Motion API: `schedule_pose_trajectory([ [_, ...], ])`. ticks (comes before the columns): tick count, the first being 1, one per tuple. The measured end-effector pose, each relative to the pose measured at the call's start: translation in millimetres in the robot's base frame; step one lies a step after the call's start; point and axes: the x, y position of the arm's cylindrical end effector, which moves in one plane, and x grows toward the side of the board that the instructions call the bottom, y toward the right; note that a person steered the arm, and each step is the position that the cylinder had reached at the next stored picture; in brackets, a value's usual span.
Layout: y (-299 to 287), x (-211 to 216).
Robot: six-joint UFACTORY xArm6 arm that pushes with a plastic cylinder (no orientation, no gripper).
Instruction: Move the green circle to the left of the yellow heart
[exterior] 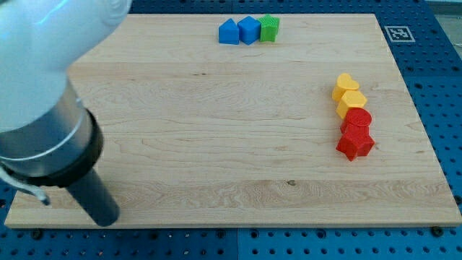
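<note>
My tip (pixel 105 217) rests on the wooden board (pixel 216 130) at its lower left corner, touching no block. No green circle is identifiable; a green block (pixel 269 28) sits at the board's top edge, well apart from two yellow blocks (pixel 349 94).

The green block (pixel 269 28), its shape too blurred to settle, stood at the desk's 12 o'clock edge, touching a blue neighbour on the view's left. The yellow heart (pixel 345 86) lay well apart toward 3 o'clock, topping a column and touching another yellow block below.
</note>
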Motion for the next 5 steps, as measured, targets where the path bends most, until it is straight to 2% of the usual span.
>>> schedule_pose_trajectory([
  [1,-51.3,-5.4],
  [2,-62.1,-7.2],
  [5,-33.3,-30.7],
])
